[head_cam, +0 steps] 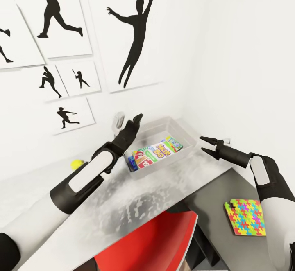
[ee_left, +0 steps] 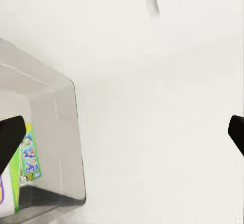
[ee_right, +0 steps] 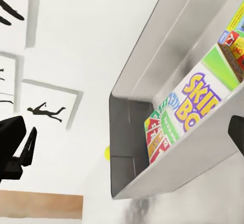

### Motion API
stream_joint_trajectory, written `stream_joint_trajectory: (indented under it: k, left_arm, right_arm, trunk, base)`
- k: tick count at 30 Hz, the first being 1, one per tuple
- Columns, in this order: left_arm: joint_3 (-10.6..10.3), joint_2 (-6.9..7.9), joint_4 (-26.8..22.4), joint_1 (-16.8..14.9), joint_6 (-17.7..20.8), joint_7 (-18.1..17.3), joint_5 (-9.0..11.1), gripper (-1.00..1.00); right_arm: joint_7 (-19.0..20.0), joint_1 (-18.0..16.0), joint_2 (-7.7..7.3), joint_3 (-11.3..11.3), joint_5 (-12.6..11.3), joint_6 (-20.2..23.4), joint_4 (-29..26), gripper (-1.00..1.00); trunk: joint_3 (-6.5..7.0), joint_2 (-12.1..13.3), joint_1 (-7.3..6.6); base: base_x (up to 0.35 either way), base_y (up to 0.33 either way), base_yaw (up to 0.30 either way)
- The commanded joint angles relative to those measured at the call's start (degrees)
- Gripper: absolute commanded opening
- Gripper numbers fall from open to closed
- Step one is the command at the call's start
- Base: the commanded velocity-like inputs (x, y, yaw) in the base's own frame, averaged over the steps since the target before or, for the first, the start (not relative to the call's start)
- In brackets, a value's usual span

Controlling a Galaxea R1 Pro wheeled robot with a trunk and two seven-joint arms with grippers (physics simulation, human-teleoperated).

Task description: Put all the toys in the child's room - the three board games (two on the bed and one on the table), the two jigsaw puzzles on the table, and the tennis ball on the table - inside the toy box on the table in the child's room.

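The light grey toy box (head_cam: 185, 136) stands on the table (head_cam: 135, 205) against the white wall. Inside it lie board games: a yellow-green Skip-Bo cover (head_cam: 157, 152) over a blue box (head_cam: 132, 162); the right wrist view looks at that cover (ee_right: 193, 107) over the tub's wall (ee_right: 152, 66). My left gripper (head_cam: 130, 120) hangs open above the tub's left rim, holding nothing. My right gripper (head_cam: 206, 145) is open just right of the tub. The tennis ball (head_cam: 76, 164) rests on the table behind my left forearm. One jigsaw puzzle (head_cam: 245, 217) lies on the lower dark grey section.
A red chair (head_cam: 155, 242) is pushed under the table's front edge. Black silhouette pictures (head_cam: 131, 33) hang on the wall behind the tub. The room's corner closes in right behind the toy box.
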Motion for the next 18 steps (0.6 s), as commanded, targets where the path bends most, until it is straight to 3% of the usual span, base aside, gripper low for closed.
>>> stream_joint_trajectory:
  k: [1,3,6,7,9,10,13,15,16,18]
  left_arm:
    - [0.7,1.0,-0.2,-0.1,4.1,0.1,0.8,1.0]
    - [7.8,3.37,-0.7,-0.1,23.1,0.0,3.6,1.0]
    - [14.9,4.38,-0.8,0.4,36.4,-0.2,6.9,1.0]
    - [20.0,5.13,-0.8,1.1,44.6,-0.5,9.8,1.0]
    - [25.2,6.02,-0.8,2.0,52.5,-1.0,13.3,1.0]
    - [30.5,6.93,-0.6,2.9,59.6,-1.4,16.9,1.0]
    - [37.5,8.34,-0.3,4.2,66.9,-1.6,22.0,1.0]
    - [40.9,9.7,-0.1,5.4,69.6,-1.7,24.5,1.0]
    - [43.0,11.75,0.0,7.1,71.4,-1.8,26.2,1.0]
    - [44.4,14.4,0.0,9.1,72.5,-1.9,27.4,1.0]
  right_arm:
    - [0.4,-0.1,-0.11,-0.1,0.4,0.2,0.0,1.0]
    - [0.5,-0.1,-0.55,-0.1,0.4,0.1,0.0,1.0]
    - [0.5,0.0,-0.7,-0.1,0.5,0.0,0.0,1.0]
    - [0.5,0.0,-0.76,-0.1,0.6,-0.1,0.0,1.0]
    - [0.5,0.3,-0.8,-0.1,0.6,-0.2,0.0,1.0]
    - [0.6,0.8,-0.82,-0.1,0.7,-0.2,0.0,1.0]
    - [0.6,1.6,-0.88,-0.2,0.7,-0.2,0.0,1.0]
    - [0.6,2.0,-0.91,-0.2,0.7,-0.3,0.0,1.0]
    - [0.6,2.3,-0.91,-0.2,0.7,-0.3,0.0,1.0]
    - [0.7,2.7,-0.89,-0.2,0.7,-0.5,-0.1,1.0]
  trunk:
    - [-0.01,-0.1,0.04]
    - [0.18,-0.1,0.04]
    - [0.46,-0.1,0.04]
    - [0.56,-0.1,0.04]
    - [0.74,-0.1,0.04]
    - [0.84,-0.1,0.04]
    - [1.12,-0.1,0.04]
    - [1.31,-0.1,0.04]
    - [1.4,-0.1,0.04]
    - [1.59,-0.1,0.04]
  base:
    - [0.0,0.0,0.0]
    - [0.0,0.0,0.0]
    - [0.0,0.0,0.0]
    - [0.0,0.0,0.0]
    - [0.0,0.0,0.0]
    - [0.0,0.0,0.0]
    - [0.0,0.0,0.0]
    - [0.0,0.0,0.0]
    - [0.0,0.0,0.0]
    - [0.0,0.0,0.0]
